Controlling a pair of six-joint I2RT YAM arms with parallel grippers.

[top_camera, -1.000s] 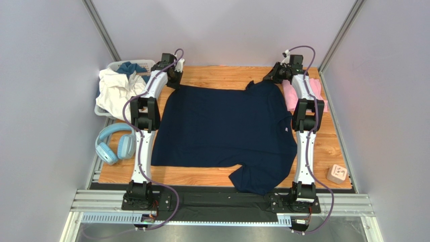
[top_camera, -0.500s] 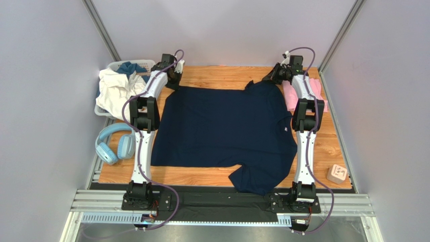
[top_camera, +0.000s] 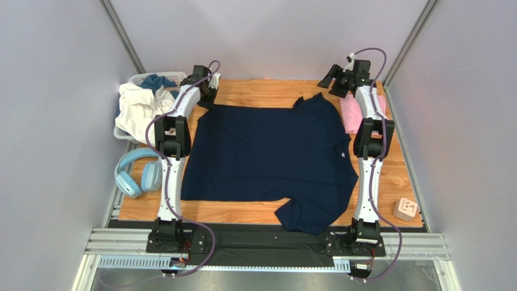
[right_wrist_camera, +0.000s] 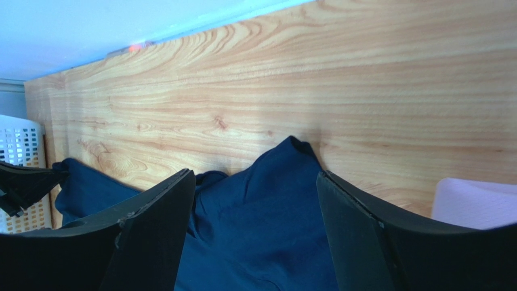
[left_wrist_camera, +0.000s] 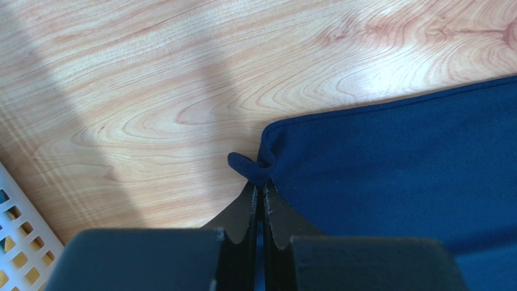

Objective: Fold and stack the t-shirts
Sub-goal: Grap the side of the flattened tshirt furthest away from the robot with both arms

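1. Step in hand, by my reading: the navy t-shirt [top_camera: 267, 151] is being squared up flat ahead of a first fold. No fold is showing yet.
2. It is lying spread across the middle of the wooden surface [top_camera: 267, 90], between the two arms, with its near sleeve reaching the near edge.
3. Its long axis is running left to right, hem toward the left arm and collar pointing right. The sleeves are pointing far and near.
4. Left gripper [left_wrist_camera: 262, 189]: its fingers [left_wrist_camera: 239, 212] are pinching shut on the far hem corner, and a nub of cloth is poking past the tips.
5. Right gripper [right_wrist_camera: 253, 176]: it is hovering over the rumpled far sleeve, spread wide and gripping nothing.
6. The pink t-shirt [top_camera: 351, 115] is sitting at the far right, just beside the navy shoulder and partly under the right arm.
7. Next move, my guess: the right arm is going to need to drop and close on the far sleeve or shoulder, so that both arms can carry the far edge nearward.
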